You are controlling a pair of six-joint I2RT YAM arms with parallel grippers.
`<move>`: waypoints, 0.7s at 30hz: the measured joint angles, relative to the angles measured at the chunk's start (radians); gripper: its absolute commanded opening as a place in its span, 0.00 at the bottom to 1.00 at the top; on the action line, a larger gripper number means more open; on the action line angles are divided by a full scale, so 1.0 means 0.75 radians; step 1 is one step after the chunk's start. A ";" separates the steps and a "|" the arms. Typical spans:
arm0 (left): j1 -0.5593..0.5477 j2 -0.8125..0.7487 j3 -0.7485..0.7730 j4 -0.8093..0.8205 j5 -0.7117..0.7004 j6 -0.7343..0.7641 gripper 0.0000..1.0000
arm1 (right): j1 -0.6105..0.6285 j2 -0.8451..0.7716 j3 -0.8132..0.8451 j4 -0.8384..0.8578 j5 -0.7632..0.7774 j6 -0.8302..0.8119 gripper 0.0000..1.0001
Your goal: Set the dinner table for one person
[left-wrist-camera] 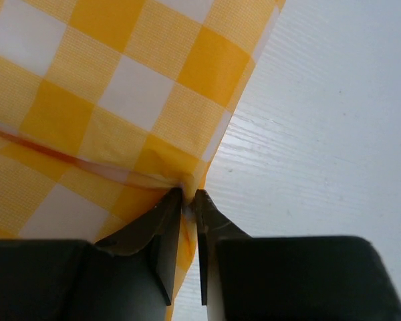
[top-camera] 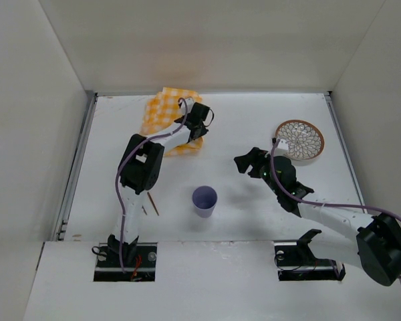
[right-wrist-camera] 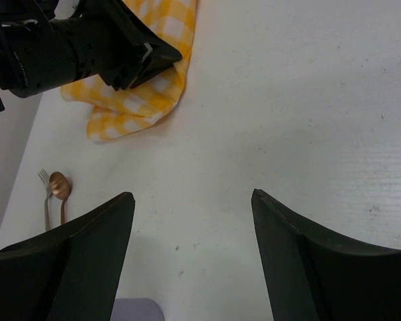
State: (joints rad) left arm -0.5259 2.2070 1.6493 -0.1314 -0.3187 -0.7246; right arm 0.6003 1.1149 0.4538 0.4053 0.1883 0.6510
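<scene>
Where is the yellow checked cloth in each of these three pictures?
Top view: yellow checked cloth near the top, left of centre.
Left wrist view: cloth fills the upper left.
Right wrist view: cloth at upper left.
Shared landmark: the left arm's black jaws pinching its edge.

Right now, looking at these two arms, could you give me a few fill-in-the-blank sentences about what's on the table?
The left gripper pinches a checked cloth that is white and ____.
The right gripper hovers with its jaws ____.
The round woven mat lies on the ____ arm's side.
The cup stands ____ between the arms.
Missing words: yellow; open; right; upright.
</scene>
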 measured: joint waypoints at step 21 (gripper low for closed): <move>0.107 -0.871 -0.819 0.290 -0.131 -0.118 0.53 | -0.007 0.025 0.000 -0.001 0.000 -0.001 0.80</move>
State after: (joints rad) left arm -0.4454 1.5539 1.0348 0.0860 -0.4171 -0.8131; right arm 0.5949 1.1339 0.4538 0.4046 0.1883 0.6506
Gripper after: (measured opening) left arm 0.514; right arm 0.797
